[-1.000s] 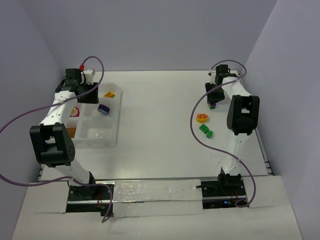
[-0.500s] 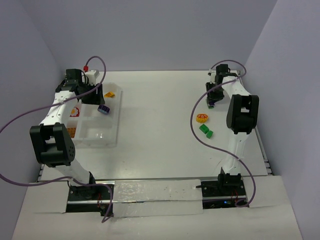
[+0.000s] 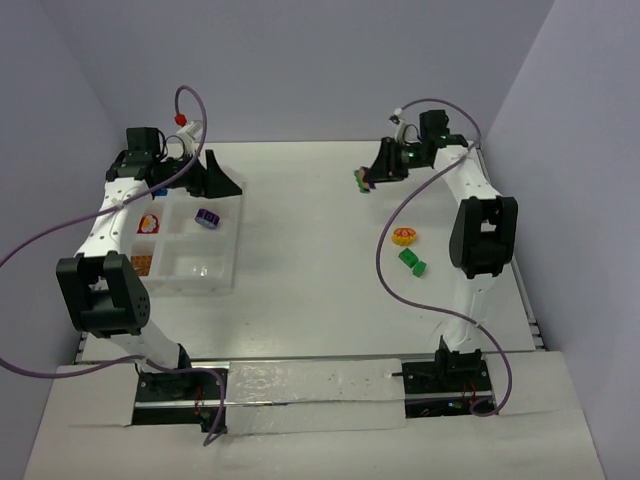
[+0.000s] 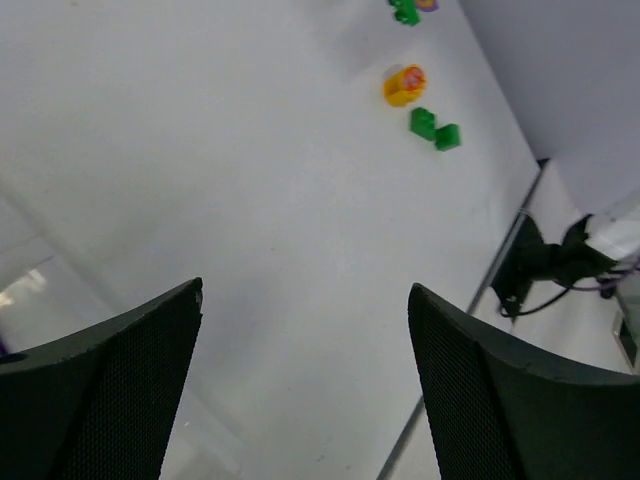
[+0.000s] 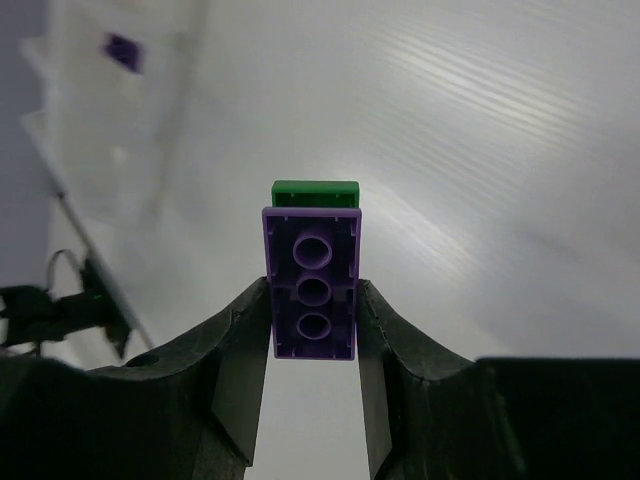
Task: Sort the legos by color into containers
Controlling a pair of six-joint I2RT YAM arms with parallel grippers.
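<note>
My right gripper (image 5: 312, 300) is shut on a purple lego (image 5: 311, 285) with a green lego (image 5: 315, 192) stuck to its far end. It holds them above the table, left of the far right corner (image 3: 362, 180). My left gripper (image 4: 305, 290) is open with nothing between its fingers, over the far right end of the clear divided tray (image 3: 190, 268). One purple lego (image 3: 208, 217) lies in a tray compartment. A red-and-white piece (image 3: 150, 222) and an orange piece (image 3: 143, 264) lie in the left compartments. An orange-yellow round lego (image 3: 404, 236) and green legos (image 3: 412, 262) rest on the table at the right.
The right arm's purple cable (image 3: 385, 250) loops over the table beside the loose pieces. Grey walls close in the left, far and right sides. A metal rail (image 3: 310, 382) runs along the near edge between the arm bases.
My right gripper rose from the far right and swung left, carrying the purple and green legos. My left gripper opened wider and swung right over the tray's far end.
</note>
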